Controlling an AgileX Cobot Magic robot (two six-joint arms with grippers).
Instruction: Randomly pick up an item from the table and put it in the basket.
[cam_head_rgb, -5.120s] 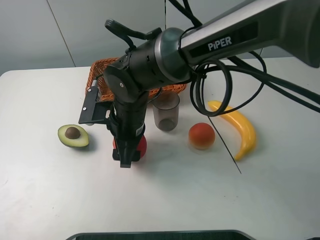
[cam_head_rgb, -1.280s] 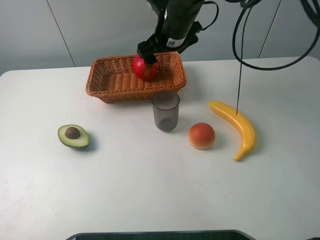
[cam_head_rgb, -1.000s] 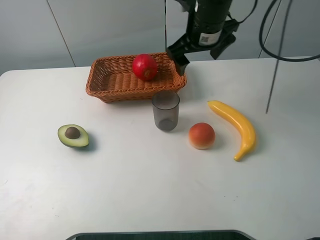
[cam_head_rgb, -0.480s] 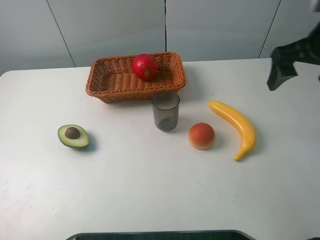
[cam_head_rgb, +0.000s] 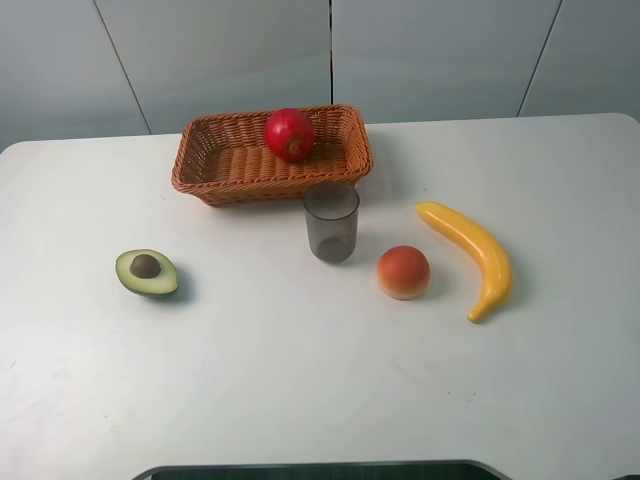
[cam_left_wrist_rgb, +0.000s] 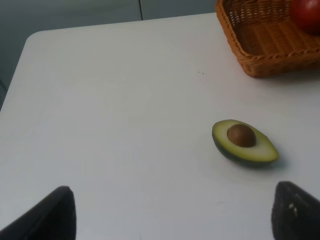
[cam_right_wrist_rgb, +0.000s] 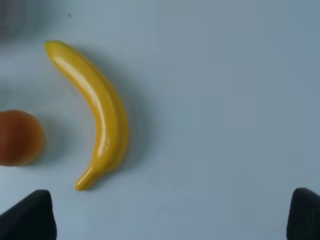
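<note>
The red apple (cam_head_rgb: 290, 134) lies inside the orange-brown wicker basket (cam_head_rgb: 230, 160) at the back of the white table (cam_head_rgb: 300, 380), toward the basket's right end. It also shows in the left wrist view (cam_left_wrist_rgb: 306, 14), in the basket (cam_left_wrist_rgb: 265, 45). Neither gripper shows in the exterior high view. My left gripper (cam_left_wrist_rgb: 172, 215) is open and empty above the table, near the avocado half. My right gripper (cam_right_wrist_rgb: 172, 215) is open and empty above the table, near the banana.
An avocado half (cam_head_rgb: 146, 271) lies at the left, also in the left wrist view (cam_left_wrist_rgb: 244, 141). A grey translucent cup (cam_head_rgb: 331, 222) stands in front of the basket. A peach-like fruit (cam_head_rgb: 403, 271) and a banana (cam_head_rgb: 475, 255) lie at the right.
The right arm carried the apple from the table to the basket, let it go there, then drew away to the right and out of the exterior view.
</note>
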